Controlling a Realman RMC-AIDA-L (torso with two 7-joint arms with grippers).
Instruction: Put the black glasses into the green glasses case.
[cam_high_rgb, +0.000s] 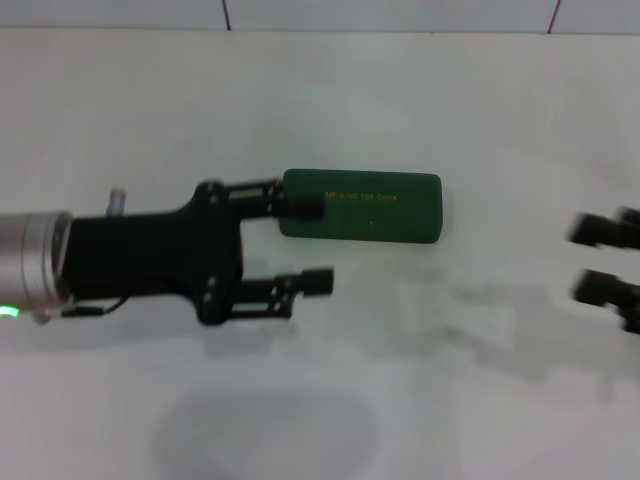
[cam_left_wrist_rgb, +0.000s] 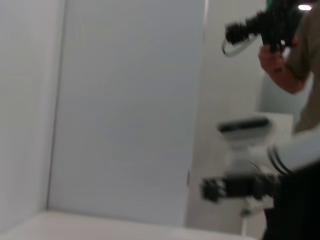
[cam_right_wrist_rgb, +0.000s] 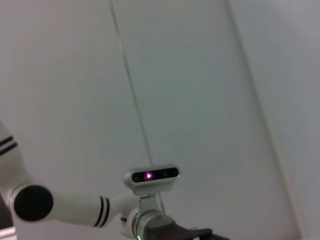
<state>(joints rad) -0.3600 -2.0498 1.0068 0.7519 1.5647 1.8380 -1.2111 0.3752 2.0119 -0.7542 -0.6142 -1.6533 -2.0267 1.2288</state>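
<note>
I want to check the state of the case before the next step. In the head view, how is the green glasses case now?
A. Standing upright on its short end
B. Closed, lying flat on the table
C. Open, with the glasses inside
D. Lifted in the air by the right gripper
B: the green glasses case lies flat on the table, lid shut with the gold lettering on top; the left gripper is at its end, jaws apart.

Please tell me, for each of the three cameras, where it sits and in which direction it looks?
Head view: sits high, looks down at the table; shows the shut case, the left pincer open beside it, and the right pincer at the edge.
Left wrist view: looks sideways at walls, the robot's right arm and a person.
Right wrist view: looks sideways at the wall and the robot's left arm.
Each wrist view shows the opposite arm.
</note>
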